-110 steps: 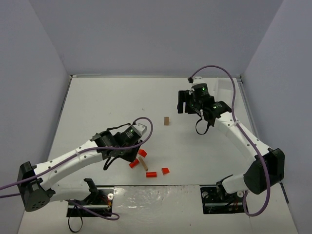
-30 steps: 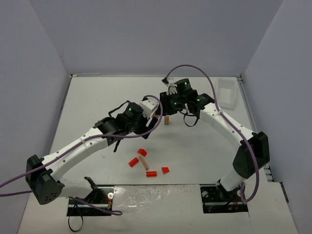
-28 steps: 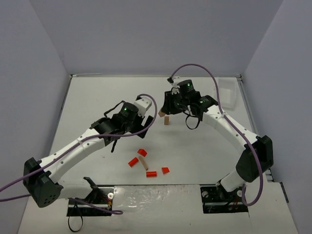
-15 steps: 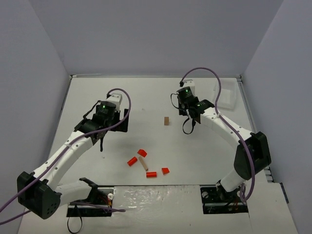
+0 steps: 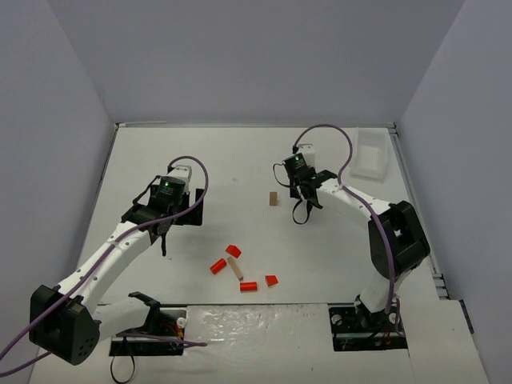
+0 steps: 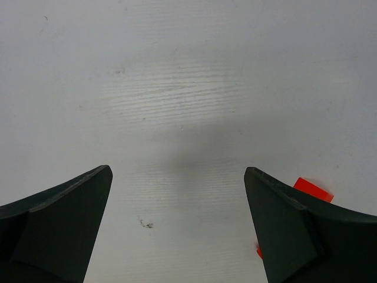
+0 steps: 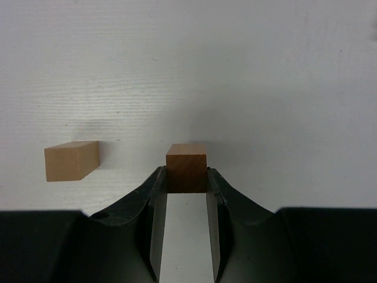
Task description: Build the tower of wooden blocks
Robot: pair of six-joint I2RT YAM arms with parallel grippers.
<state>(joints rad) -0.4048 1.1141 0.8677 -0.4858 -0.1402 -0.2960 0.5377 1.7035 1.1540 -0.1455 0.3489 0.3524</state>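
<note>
Both end effectors (image 6: 177,170) (image 7: 186,177) retreated; right grips brown block (image 7: 187,160).

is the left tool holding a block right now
No, the left tool stands wide open above the table, with nothing in its gap.

Block (image 7: 186,165) in right pincer (image 7: 186,175); second block (image 7: 71,160) to its left.

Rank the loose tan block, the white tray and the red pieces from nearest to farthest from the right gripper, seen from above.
From the right gripper, which holds a brown block:
1. The tan block, just to its left.
2. The tray, far right corner.
3. The red pieces, near edge, about centre.
</note>
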